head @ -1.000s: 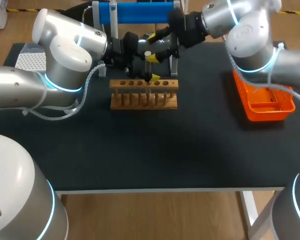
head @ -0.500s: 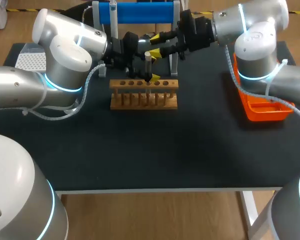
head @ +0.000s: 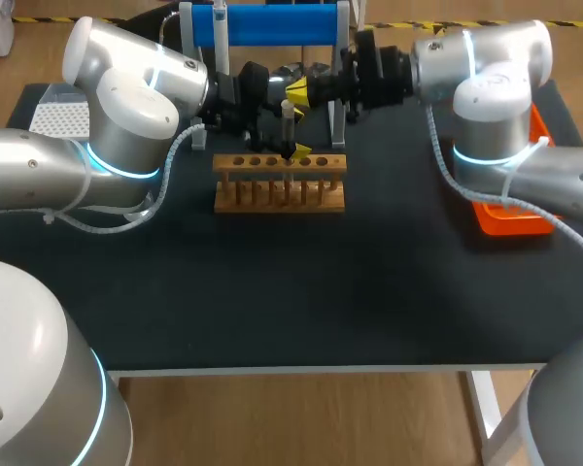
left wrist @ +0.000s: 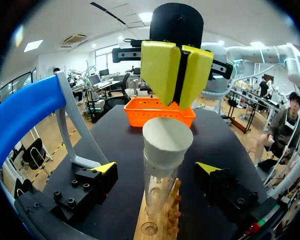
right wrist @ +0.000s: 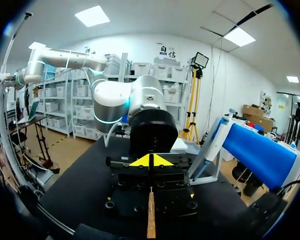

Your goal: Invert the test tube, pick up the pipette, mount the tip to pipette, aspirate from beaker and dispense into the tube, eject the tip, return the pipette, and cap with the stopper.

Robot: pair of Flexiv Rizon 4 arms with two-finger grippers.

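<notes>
A clear test tube (left wrist: 157,192) stands upright in the wooden rack (head: 280,184), with a white stopper (left wrist: 167,142) in its mouth. In the head view the stopper (head: 287,104) shows well above the rack's back edge. My left gripper (left wrist: 156,168) is open, and the tube stands between its fingers with a gap on each side. In the head view the left gripper (head: 290,146) sits low at the rack. My right gripper (left wrist: 177,70) is shut, its yellow tips pressed together just above the stopper's top. It reaches in from the right (head: 296,94) and holds nothing (right wrist: 150,160).
A blue-topped pipette stand (head: 262,24) rises behind the rack, with a pipette (head: 220,21) hanging on it. An orange tray (head: 510,218) lies at the right, partly under my right arm. A white tip box (head: 58,118) sits at the far left.
My right gripper's fingers have closed and now sit slightly higher, over the stopper rather than around it. Its wrist has swung toward the front. The left arm and tube have stayed put.
</notes>
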